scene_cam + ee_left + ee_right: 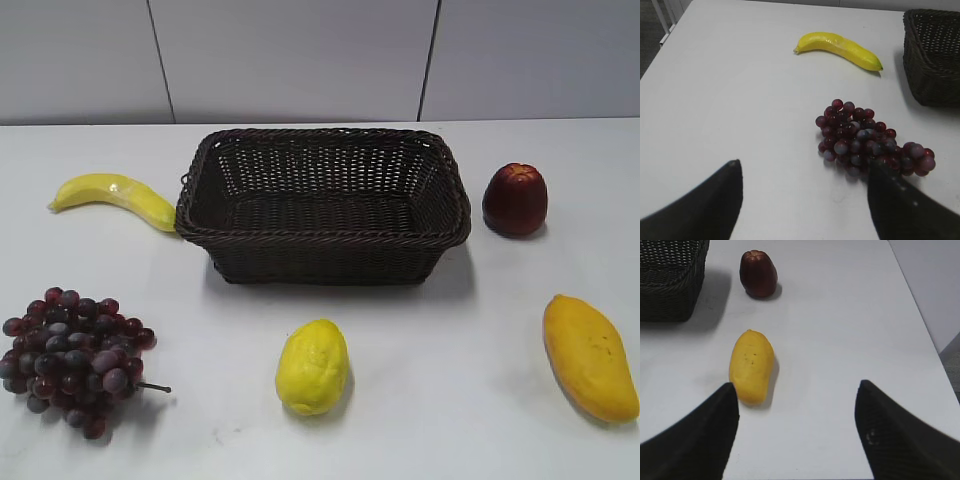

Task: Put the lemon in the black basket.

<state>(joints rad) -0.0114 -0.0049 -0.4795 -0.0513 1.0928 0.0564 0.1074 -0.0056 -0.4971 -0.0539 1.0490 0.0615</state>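
Observation:
The lemon [313, 366], bright yellow and bumpy, lies on the white table in front of the black basket [325, 236] in the exterior view. The basket is dark woven wicker and holds nothing; a corner of it shows in the left wrist view [932, 55] and in the right wrist view [670, 285]. The lemon shows in neither wrist view. My left gripper [802, 167] is open and empty above the table near the grapes. My right gripper [797, 390] is open and empty near the mango. Neither gripper shows in the exterior view.
A banana [115, 196] lies left of the basket. Dark red grapes [72, 358] lie front left. A dark red apple [515, 199] stands right of the basket. An orange-yellow mango [588, 355] lies front right. The table's right edge [920, 325] shows in the right wrist view.

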